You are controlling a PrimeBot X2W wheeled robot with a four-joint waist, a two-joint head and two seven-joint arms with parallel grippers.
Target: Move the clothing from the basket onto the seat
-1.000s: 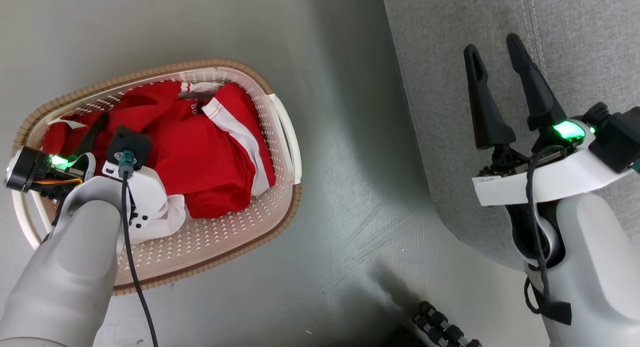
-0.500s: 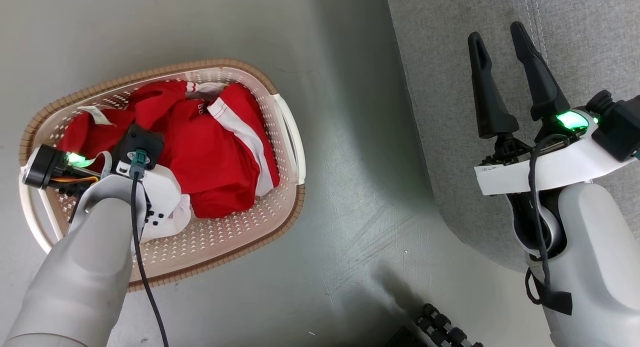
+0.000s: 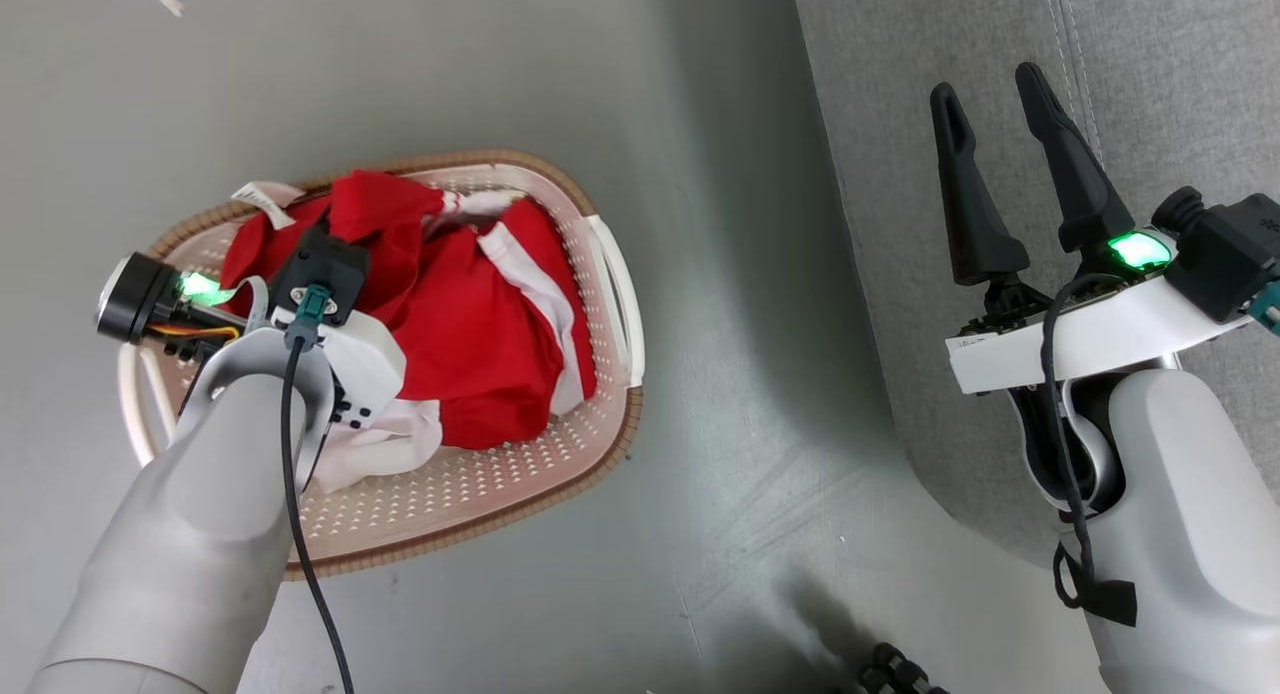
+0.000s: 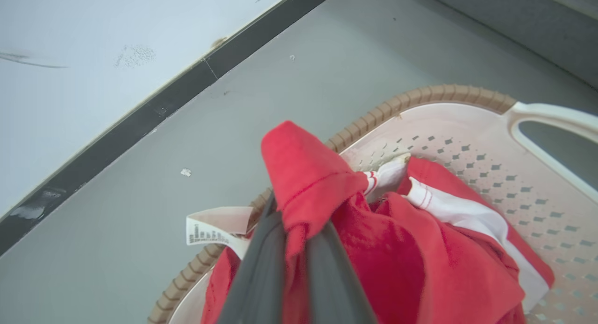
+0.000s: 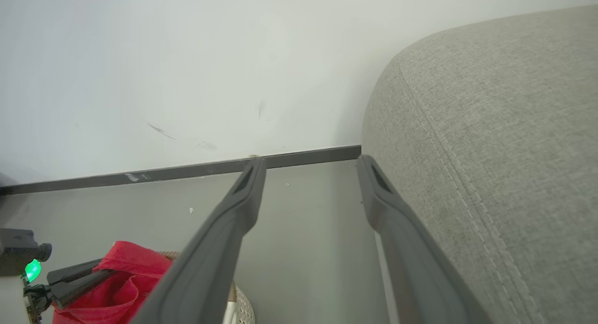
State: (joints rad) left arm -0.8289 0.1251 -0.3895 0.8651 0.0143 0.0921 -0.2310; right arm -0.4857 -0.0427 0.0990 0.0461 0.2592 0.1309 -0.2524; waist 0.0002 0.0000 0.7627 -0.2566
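Note:
The red clothing [image 3: 480,354] with white stripes lies heaped in the cream basket [image 3: 600,454] on the floor at the left. In the left wrist view my left gripper [image 4: 294,223] is shut on a fold of the clothing [image 4: 308,174], which stands raised above the basket's brown rim [image 4: 420,97]. The right wrist view also shows that pinched fold [image 5: 126,268]. My right gripper [image 3: 985,84] is open and holds nothing, hovering over the edge of the grey seat [image 3: 1150,74]. Its fingers [image 5: 233,212] point toward the wall beside the seat [image 5: 490,151].
Grey floor lies between basket and seat. A white wall with a dark baseboard [image 4: 140,118] runs behind the basket. A white garment tag [image 4: 210,223] hangs over the rim. A dark ribbed object [image 3: 900,674] shows at the bottom edge.
My left gripper has shut on a red fold and pulled it up, bunching the clothing. The head view has shifted. The right gripper stays open.

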